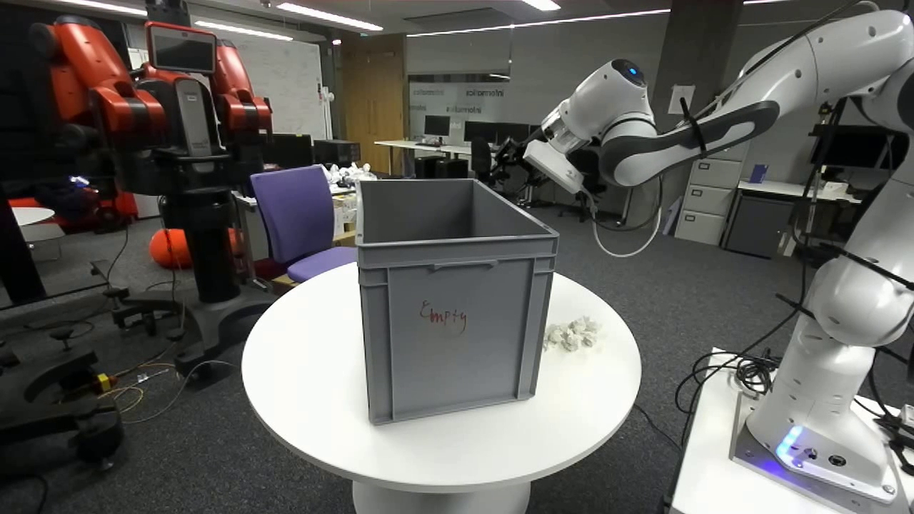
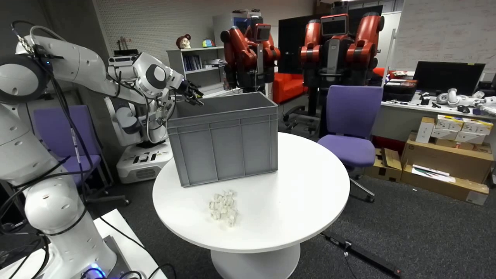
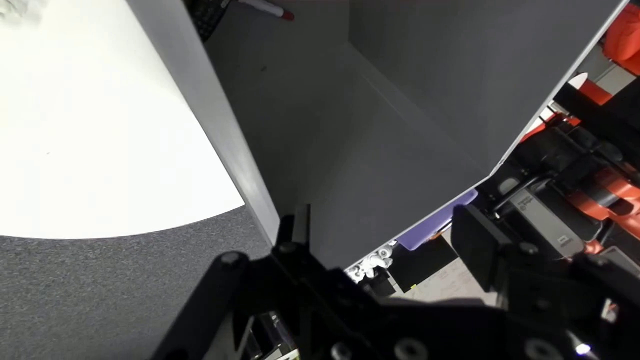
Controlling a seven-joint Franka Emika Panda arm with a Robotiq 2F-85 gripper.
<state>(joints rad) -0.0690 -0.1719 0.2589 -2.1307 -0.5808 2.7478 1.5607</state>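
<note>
Gripper (image 3: 382, 232) sits nearest, at about 5 o'clock in the wrist view; its fingers (image 3: 477, 247) stand apart, with part of the grey bin (image 3: 350, 140) visible through the gap. Bin stands upright on a round white table (image 2: 302, 186) in both exterior views; an exterior view shows "Empty" in red lettering (image 1: 443, 316) on one side. In an exterior view the gripper hangs at 11 o'clock from the bin's centre, near its open top; whether the two touch cannot be told. Inside the bin, between 11 and 12 o'clock in the wrist view, lies a white pen (image 3: 267, 7) with a red end, near a dark gridded object (image 3: 207, 17); both are cut by the frame edge. In an exterior view, a pile of crumpled white pieces (image 2: 223, 209) lies on the table at 6 o'clock from the bin, just apart from it. Around the table there: white arm (image 2: 50, 205) at 8 o'clock, red robot (image 2: 333, 58) at 1, purple chair (image 2: 350, 112) at 2.
</note>
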